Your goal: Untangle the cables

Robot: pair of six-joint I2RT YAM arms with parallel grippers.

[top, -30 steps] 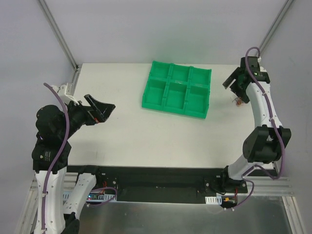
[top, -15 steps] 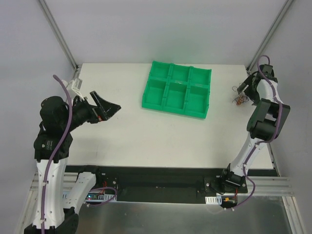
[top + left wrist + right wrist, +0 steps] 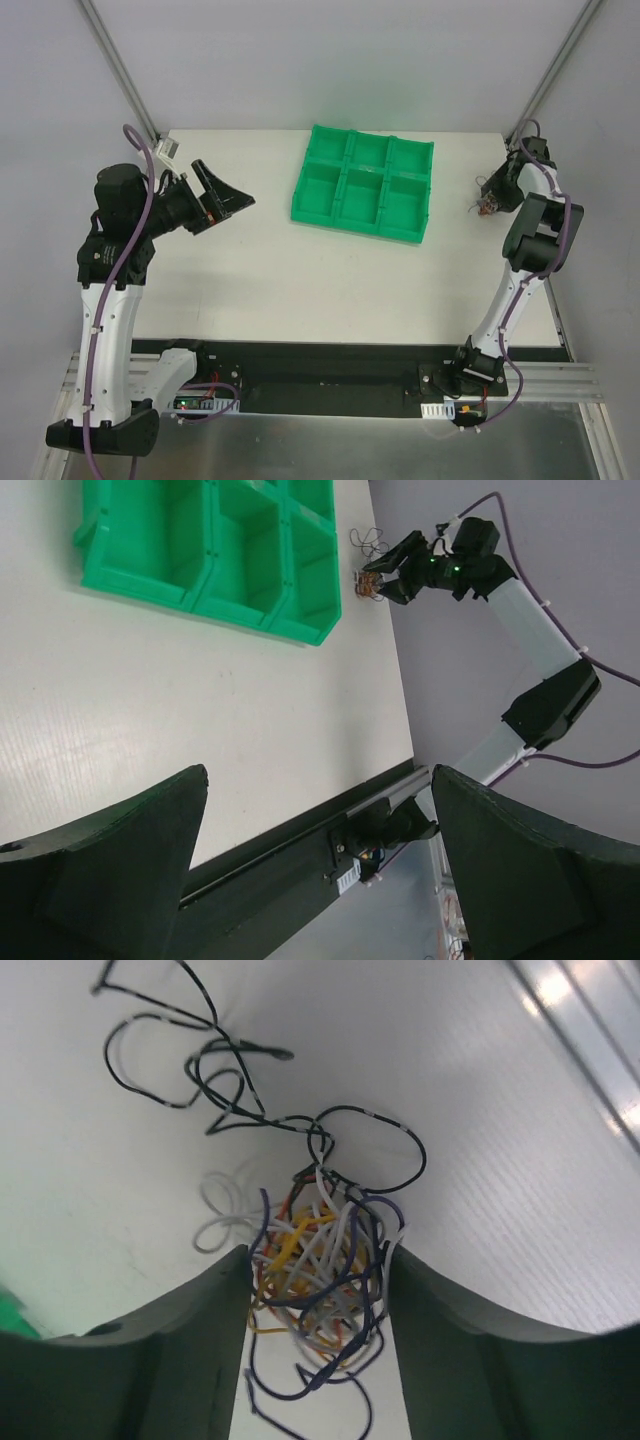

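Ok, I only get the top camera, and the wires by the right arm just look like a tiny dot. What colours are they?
Observer: On the right wrist camera the cables are a knotted clump of orange, yellow, white and dark blue strands.
Kid: Is the claw on them?
Observer: The right gripper has one finger on each side of the clump. I cannot tell whether it is squeezing.
Kid: Is any wire sticking out?
Observer: Yes. A black strand with pale stripes loops away from the clump across the table, past the fingertips.
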